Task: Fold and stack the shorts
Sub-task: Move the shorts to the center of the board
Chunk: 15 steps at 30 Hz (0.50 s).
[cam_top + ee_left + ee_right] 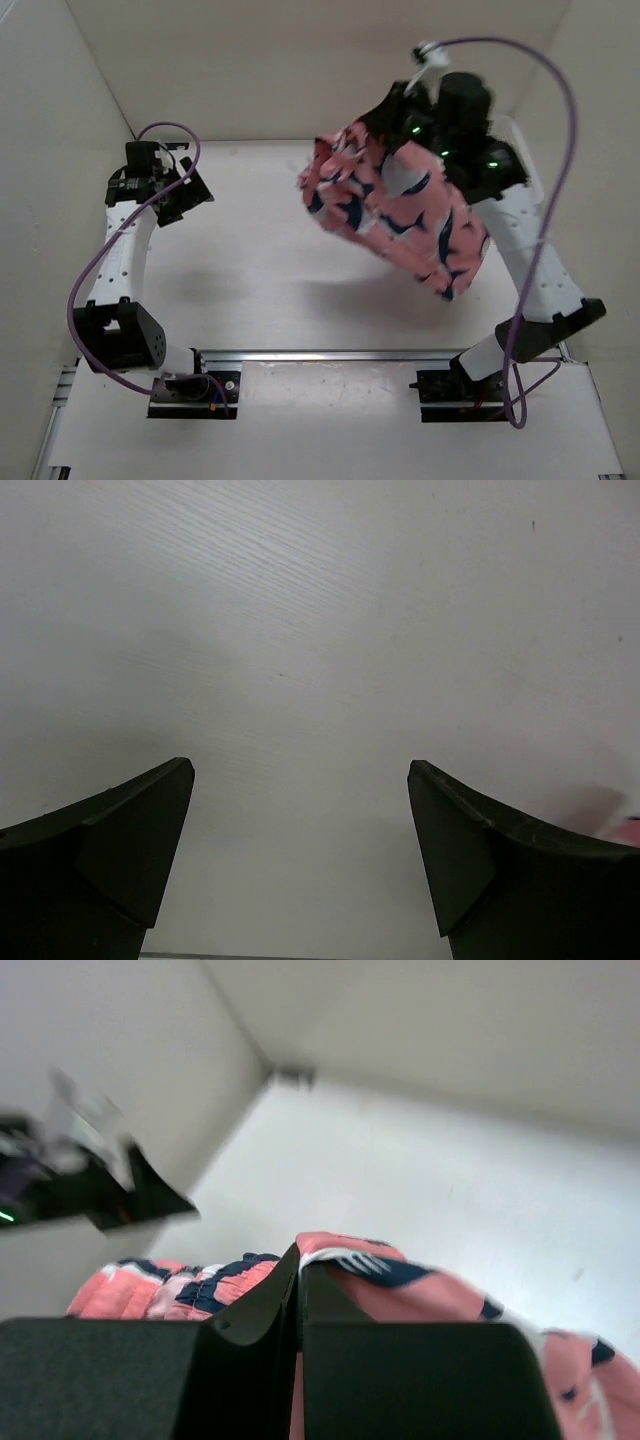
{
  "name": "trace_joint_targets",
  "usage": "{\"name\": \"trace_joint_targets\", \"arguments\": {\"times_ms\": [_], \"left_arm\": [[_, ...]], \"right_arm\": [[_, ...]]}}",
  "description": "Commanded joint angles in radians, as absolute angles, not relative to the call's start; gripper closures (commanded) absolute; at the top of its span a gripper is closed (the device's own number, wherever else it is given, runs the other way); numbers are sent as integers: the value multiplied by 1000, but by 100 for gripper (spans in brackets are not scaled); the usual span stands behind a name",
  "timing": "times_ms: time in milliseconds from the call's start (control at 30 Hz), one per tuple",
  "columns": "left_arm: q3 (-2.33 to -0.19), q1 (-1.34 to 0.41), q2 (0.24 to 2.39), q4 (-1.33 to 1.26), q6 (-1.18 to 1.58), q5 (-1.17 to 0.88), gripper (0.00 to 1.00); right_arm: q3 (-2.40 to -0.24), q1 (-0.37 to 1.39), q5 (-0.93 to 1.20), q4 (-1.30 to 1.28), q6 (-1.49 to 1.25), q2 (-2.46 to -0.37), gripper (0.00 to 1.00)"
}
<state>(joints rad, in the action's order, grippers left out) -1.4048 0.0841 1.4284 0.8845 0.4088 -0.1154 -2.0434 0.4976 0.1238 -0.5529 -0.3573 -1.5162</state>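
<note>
Top external view: our right arm [530, 260] rises from its base at the near right edge of the desk [250, 270], elbow swung out to the right, wrist lifted high over the far right side. From that wrist hang the shorts [395, 215], coral-pink with navy-and-white shapes, bunched into a loose bundle that slopes down toward the near right. The fabric looks clear of the desk, with a soft shadow on the surface below it. A purple cable [560, 110] loops up and over the wrist and runs down toward the base.

Right wrist view: our right jaws are pressed together on a fold of the shorts [400, 1280], and the printed cloth spreads to either side behind the dark fingers [250, 1310]. The picture is blurred, and a dark shape at the far left is too smeared to name.

Our left arm [125, 255] sits folded on the other side, elbow low beside its base and forearm reaching forward, so the wrist hangs over the far left of the desk, well apart from the shorts.

Left wrist view: our left jaws stand wide apart, holding nothing, with only pale desk surface between the two fingertips [160, 810].
</note>
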Motion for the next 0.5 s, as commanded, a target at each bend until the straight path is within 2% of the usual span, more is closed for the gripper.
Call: {"name": "trace_joint_targets", "arguments": {"times_ms": [0, 33, 100, 133, 167, 200, 233, 267, 300, 367, 400, 433, 467], "left_arm": [[-1440, 112, 1327, 891, 451, -118, 0], [-1440, 121, 1313, 891, 460, -104, 0], [-1440, 121, 1302, 891, 460, -91, 0], [-1440, 121, 1302, 891, 442, -100, 0], [-1440, 121, 1324, 891, 419, -122, 0], [-1440, 121, 1324, 891, 408, -141, 0], [-1440, 108, 1334, 900, 397, -162, 2], [-1427, 77, 1335, 900, 387, -175, 4], [-1399, 58, 1335, 900, 387, -187, 16], [-1353, 20, 1335, 882, 387, -210, 32], [-1292, -27, 1335, 868, 409, -231, 42], [-1263, -55, 1344, 836, 422, -232, 56], [-1235, -81, 1344, 819, 434, -247, 62]], "right_arm": [[-1785, 555, 58, -618, -342, -1578, 100], [-1740, 555, 29, -618, -353, -1578, 68], [-1683, 494, -33, -618, -353, -1621, 19], [-1652, 470, -60, -627, -353, -1643, 7], [-1661, 445, -73, -656, -366, -1699, 4], [-1683, 405, -74, -702, -367, -1724, 4], [-1693, 405, -74, -739, -367, -1733, 8], [-1662, 405, -87, -739, -367, -1706, 17], [-1626, 422, -112, -711, -367, -1677, 22], [-1556, 458, -135, -652, -348, -1596, 33], [-1507, 504, -135, -652, -348, -1579, 49], [-1490, 532, -135, -652, -339, -1569, 53], [-1476, 560, -135, -652, -339, -1569, 63]]}}
